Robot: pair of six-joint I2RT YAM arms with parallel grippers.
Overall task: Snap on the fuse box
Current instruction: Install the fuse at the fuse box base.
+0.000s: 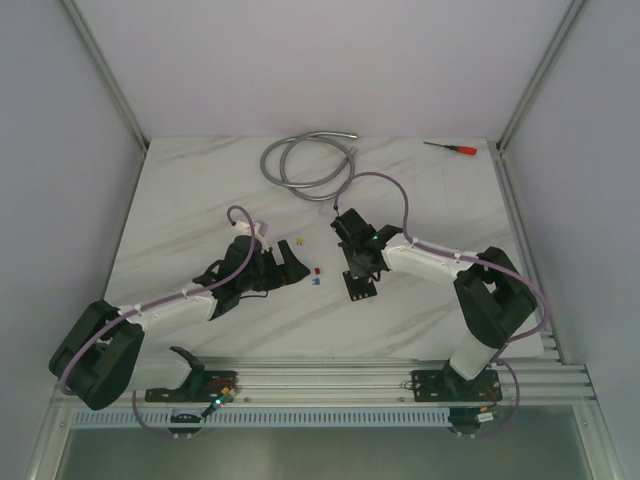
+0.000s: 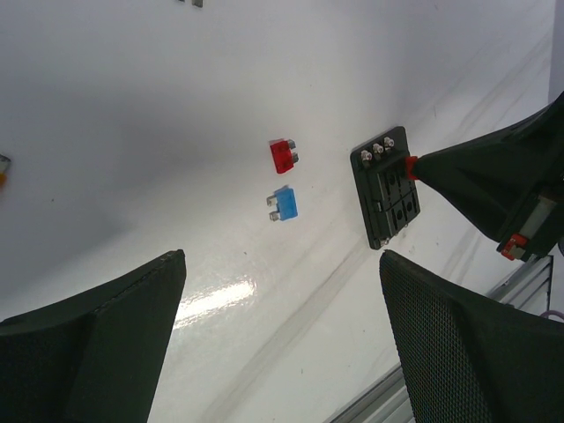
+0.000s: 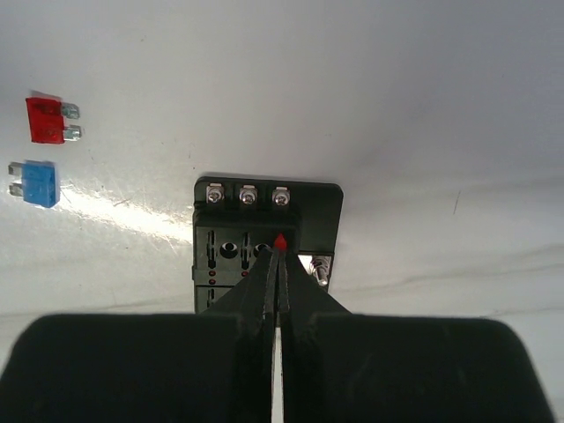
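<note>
Marbled white desk [image 1: 200,200] is bearing fuse box [image 3: 319,211], markings unreadable; right pincer [image 3: 278,256], pressed together, is touching it; left pincer [image 2: 282,344] is hovering spread.

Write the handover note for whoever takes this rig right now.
Left gripper: open, empty, above the loose red fuse and blue fuse.
Right gripper: shut on a small red piece, tips at the face of the fuse box.
The fuse box lies flat on the table, beside those fuses.
Done: nothing visibly snapped on.
Left: seat the red piece, release.
</note>
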